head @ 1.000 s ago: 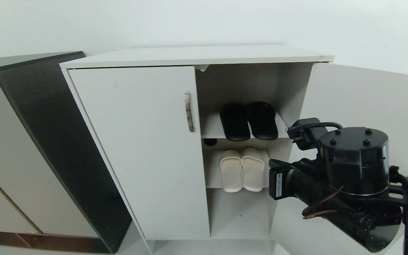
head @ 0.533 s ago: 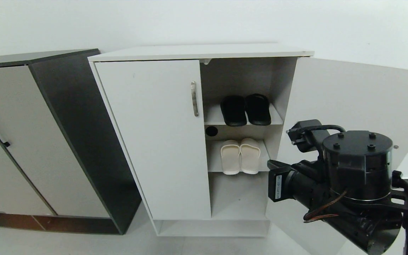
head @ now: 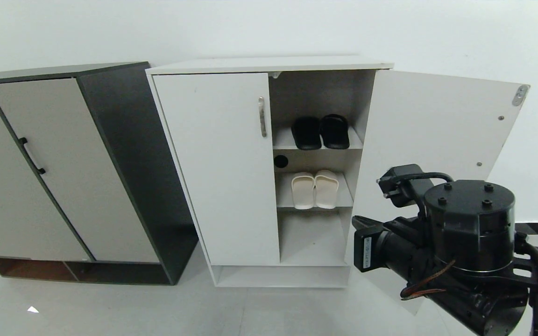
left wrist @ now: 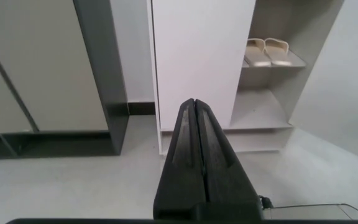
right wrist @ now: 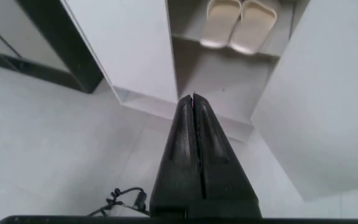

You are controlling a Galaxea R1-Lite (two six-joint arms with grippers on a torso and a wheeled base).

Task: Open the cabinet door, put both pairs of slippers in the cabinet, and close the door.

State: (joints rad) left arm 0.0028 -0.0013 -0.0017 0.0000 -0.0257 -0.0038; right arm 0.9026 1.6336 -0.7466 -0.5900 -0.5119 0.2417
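Observation:
The white cabinet (head: 217, 168) stands against the wall with its right door (head: 437, 126) swung open. A black pair of slippers (head: 320, 132) lies on the upper shelf. A cream pair of slippers (head: 315, 189) (left wrist: 268, 51) (right wrist: 240, 22) lies on the middle shelf. The left door with its metal handle (head: 262, 116) is shut. My right arm sits low at the right of the head view, in front of the open door. My left gripper (left wrist: 195, 104) is shut and empty, hanging above the floor before the cabinet. My right gripper (right wrist: 193, 98) is shut and empty, facing the bottom compartment.
A dark cabinet (head: 63, 172) with pale doors and a black handle stands to the left of the white one. The grey floor (head: 157, 308) lies in front of both. The bottom compartment (head: 313, 238) of the white cabinet holds nothing.
The head camera has pulled back from the cabinet, so both cabinets look smaller and the whole open door now shows. The slippers lie as before.

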